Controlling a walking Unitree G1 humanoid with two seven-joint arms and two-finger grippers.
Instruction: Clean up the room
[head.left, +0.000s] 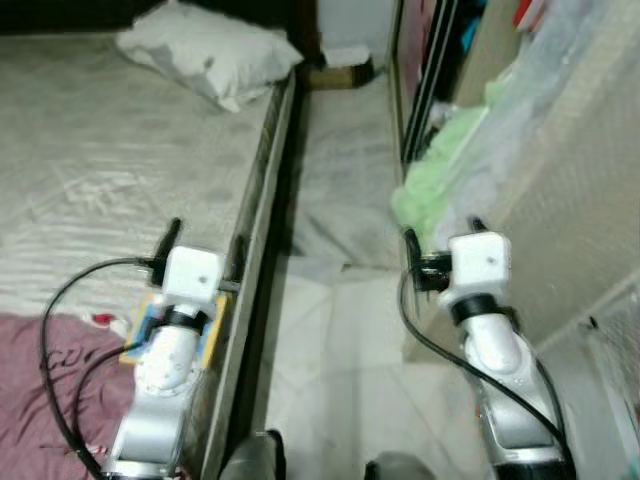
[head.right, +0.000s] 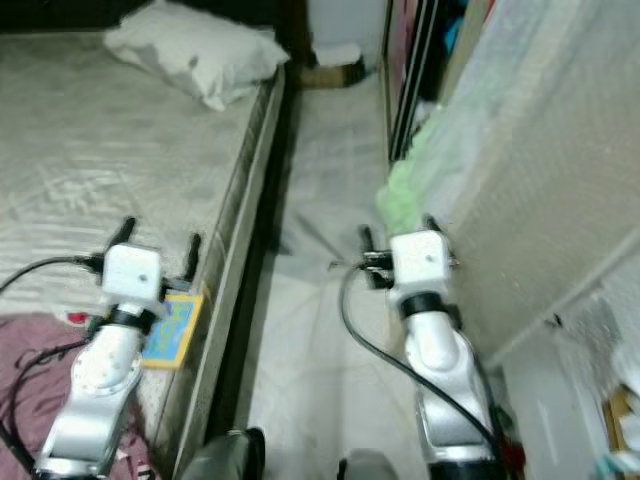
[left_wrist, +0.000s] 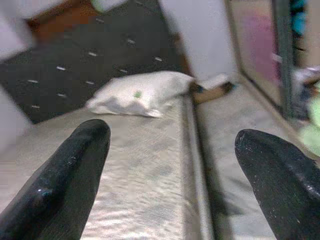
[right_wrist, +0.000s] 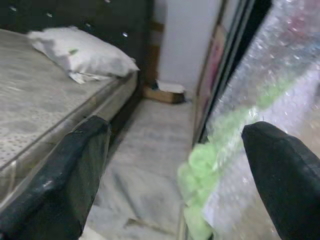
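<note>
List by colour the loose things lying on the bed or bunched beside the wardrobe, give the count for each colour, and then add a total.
White: 1, the pillow
Maroon: 1, the cloth
Yellow and blue: 1, the flat book
Light green: 1, the bunched fabric
Total: 4

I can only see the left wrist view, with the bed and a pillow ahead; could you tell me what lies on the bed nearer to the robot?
Observer: A flat yellow and blue item lies at the bed's edge, under the wrist behind the left gripper.
Operator: Thank you. Is anything else beside it?
Observer: A maroon cloth is spread on the bed at the robot's near left.
Operator: And where is the right gripper, please?
Observer: The right gripper is held open over the floor aisle, close to a pale green bundle.
</note>
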